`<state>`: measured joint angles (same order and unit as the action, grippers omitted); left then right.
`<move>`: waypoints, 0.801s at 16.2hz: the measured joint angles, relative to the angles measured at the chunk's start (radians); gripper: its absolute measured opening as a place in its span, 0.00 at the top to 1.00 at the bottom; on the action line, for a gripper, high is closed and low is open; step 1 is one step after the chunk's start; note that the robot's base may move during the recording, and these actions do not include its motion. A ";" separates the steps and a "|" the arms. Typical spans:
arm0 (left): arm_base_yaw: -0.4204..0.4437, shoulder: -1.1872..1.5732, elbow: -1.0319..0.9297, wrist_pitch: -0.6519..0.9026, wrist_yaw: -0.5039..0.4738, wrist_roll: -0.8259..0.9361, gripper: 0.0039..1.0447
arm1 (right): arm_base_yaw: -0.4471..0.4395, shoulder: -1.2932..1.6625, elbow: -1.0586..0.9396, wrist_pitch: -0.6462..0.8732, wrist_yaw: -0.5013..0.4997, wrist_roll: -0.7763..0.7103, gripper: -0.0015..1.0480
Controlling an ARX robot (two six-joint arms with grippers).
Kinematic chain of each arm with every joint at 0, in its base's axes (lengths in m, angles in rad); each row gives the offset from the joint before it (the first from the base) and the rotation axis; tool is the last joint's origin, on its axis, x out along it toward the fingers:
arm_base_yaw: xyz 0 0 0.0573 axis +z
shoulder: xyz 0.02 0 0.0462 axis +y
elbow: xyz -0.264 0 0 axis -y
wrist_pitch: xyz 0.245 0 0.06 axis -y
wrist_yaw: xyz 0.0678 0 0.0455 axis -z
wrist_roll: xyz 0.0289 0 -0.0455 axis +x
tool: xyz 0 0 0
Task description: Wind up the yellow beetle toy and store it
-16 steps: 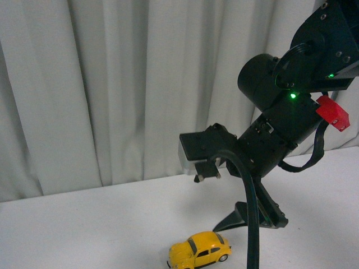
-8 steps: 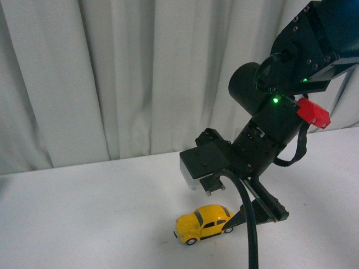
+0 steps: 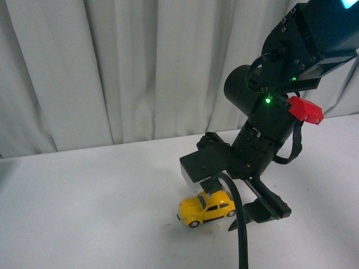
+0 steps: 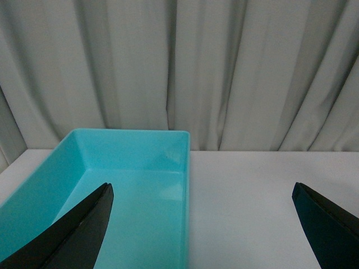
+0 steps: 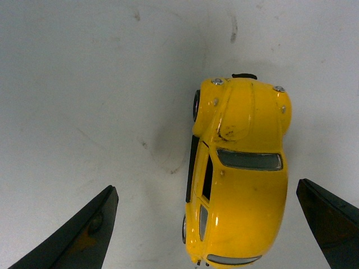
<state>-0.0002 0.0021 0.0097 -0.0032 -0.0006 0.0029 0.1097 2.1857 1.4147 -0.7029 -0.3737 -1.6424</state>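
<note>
Right wrist view has the right gripper (image 5: 206, 188) with its dark jaws spread wide, one on each side of the small glossy yellow beetle toy car (image 5: 241, 168), and neither touches it (a clear strip of table shows on both sides). The jaws hold nothing. The toy stands on its black tyres on the white table (image 5: 84, 84), which carries a few faint scuff marks near it.

In the front view the same toy (image 3: 206, 207) sits on the near part of the table, right of the middle, its bonnet turned left. The black right arm (image 3: 263, 134) leans down over it from the upper right, a green light and a red plastic block (image 3: 305, 109) showing on its body, and a black cable (image 3: 241, 235) hangs in front.

The left gripper (image 4: 201, 188) is likewise wide apart and grips nothing. Beyond it a turquoise rectangular plastic bin (image 4: 129, 168) rests on the table, its far wall near the pleated grey-white curtain (image 4: 224, 67).
</note>
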 joint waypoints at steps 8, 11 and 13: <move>0.000 0.000 0.000 0.000 0.000 0.000 0.06 | -0.011 0.072 0.073 0.017 0.015 0.000 0.06; 0.000 0.000 0.000 0.000 0.000 0.000 0.06 | -0.003 0.076 0.074 0.017 0.014 0.000 0.06; 0.000 0.000 0.000 0.000 0.000 0.000 0.06 | 0.002 0.093 0.078 0.022 0.014 0.000 0.06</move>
<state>-0.0002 0.0021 0.0097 -0.0036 -0.0006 0.0029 0.1120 2.2787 1.4929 -0.6807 -0.3592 -1.6421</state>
